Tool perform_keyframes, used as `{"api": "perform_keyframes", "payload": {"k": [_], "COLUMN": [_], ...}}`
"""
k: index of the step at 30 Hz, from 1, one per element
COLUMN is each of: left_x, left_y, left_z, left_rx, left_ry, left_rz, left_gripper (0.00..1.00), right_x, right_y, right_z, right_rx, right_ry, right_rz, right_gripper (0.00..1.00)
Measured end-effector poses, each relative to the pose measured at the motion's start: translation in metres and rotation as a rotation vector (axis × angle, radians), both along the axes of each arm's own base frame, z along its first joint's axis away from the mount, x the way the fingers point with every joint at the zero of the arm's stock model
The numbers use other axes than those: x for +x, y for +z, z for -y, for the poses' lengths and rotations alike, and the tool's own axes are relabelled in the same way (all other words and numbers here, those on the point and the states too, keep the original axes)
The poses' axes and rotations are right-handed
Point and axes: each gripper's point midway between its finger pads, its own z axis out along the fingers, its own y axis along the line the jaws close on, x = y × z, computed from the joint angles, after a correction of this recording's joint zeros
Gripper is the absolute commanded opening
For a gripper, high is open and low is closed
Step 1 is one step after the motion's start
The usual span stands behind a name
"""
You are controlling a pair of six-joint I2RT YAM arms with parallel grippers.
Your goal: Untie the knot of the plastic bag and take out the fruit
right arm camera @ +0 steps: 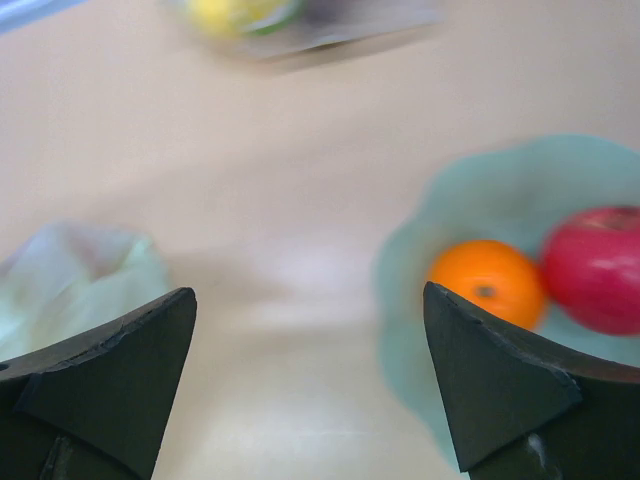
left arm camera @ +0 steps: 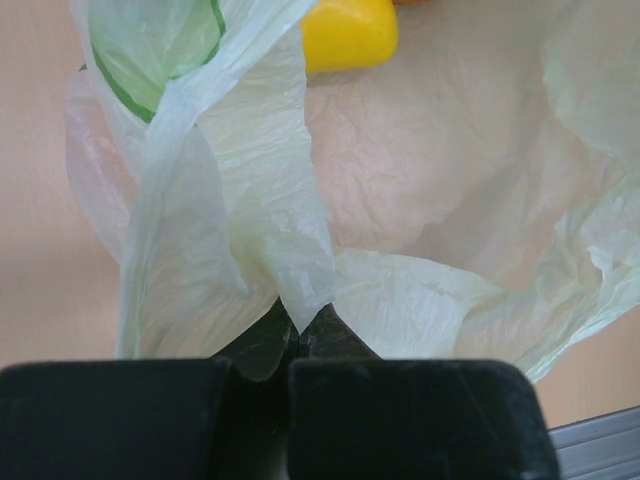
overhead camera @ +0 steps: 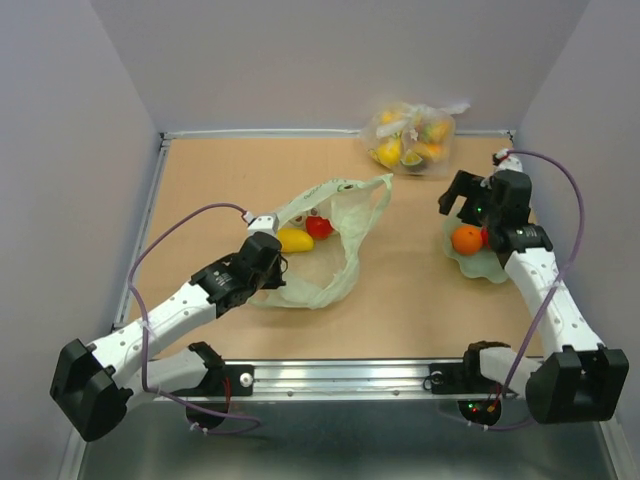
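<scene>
Left gripper (overhead camera: 268, 258): jaws closed, pinching a fold of the plastic bag (overhead camera: 335, 240) at its near left edge. In the left wrist view the thin film rises straight out from between the closed fingertips (left arm camera: 325, 335).

Plastic bag: stands on the table (overhead camera: 400, 310), left of centre, mouth wide open toward the right. One handle loop (overhead camera: 345, 186) lies spread out at the far end.

Bag contents: a yellow mango (overhead camera: 295, 240) and a red fruit (overhead camera: 320, 226), side by side and touching, just beyond the left gripper. The mango also shows at the top edge of the left wrist view (left arm camera: 348, 30).

Clear bag (overhead camera: 410, 135): stands at the far edge of the table, holding mixed fruit.

Pale green dish (overhead camera: 490, 268): sits on the right side of the table, well apart from the plastic bag. It holds an orange (overhead camera: 466, 239) and a red apple (right arm camera: 598, 268), touching each other.

Right gripper (overhead camera: 462, 195): jaws wide apart, holding nothing, hanging above the far left edge of the dish
</scene>
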Motion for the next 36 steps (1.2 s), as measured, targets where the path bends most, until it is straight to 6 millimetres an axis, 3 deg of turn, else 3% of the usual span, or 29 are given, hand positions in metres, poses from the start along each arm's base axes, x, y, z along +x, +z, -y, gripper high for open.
{"api": "perform_keyframes", "payload": {"k": [2, 6, 14, 16, 19, 22, 27, 31, 34, 36], "left_x": [0.000, 0.000, 0.007, 0.006, 0.002, 0.001, 0.014, 0.044, 0.043, 0.035], "left_y": [-0.004, -0.007, 0.004, 0.004, 0.002, 0.007, 0.040, 0.090, 0.112, 0.112], "left_z": [0.000, -0.002, -0.002, -0.004, -0.009, -0.013, -0.008, 0.030, 0.071, 0.078], "left_rx": [0.012, 0.035, 0.041, 0.045, 0.062, 0.073, 0.059, 0.050, 0.009, -0.011], "left_ry": [0.001, 0.007, 0.036, 0.047, 0.072, 0.090, 0.101, 0.045, -0.039, -0.065], "left_rz": [-0.012, -0.027, -0.013, -0.020, -0.048, -0.056, -0.005, 0.083, 0.146, 0.155], "left_gripper": [0.00, 0.00, 0.00, 0.00, 0.00, 0.00, 0.00, 0.00, 0.00, 0.00], "right_x": [-0.009, -0.034, -0.088, -0.095, -0.092, -0.082, -0.061, -0.044, -0.037, -0.036], "right_y": [0.013, 0.027, 0.047, 0.045, 0.024, -0.007, -0.061, -0.075, -0.078, -0.081], "right_z": [-0.052, -0.137, -0.285, -0.309, -0.331, -0.338, -0.334, -0.322, -0.313, -0.308], "right_rx": [-0.002, 0.008, 0.014, 0.016, -0.003, -0.036, -0.125, -0.153, -0.151, -0.153], "right_ry": [0.183, 0.471, 0.933, 1.005, 1.056, 1.047, 0.963, 0.875, 0.834, 0.818], "right_rz": [0.041, 0.084, 0.132, 0.132, 0.094, 0.031, -0.074, -0.081, -0.076, -0.078], "right_gripper": [0.99, 0.99, 0.93, 0.92, 0.92, 0.91, 0.91, 0.91, 0.90, 0.90]}}
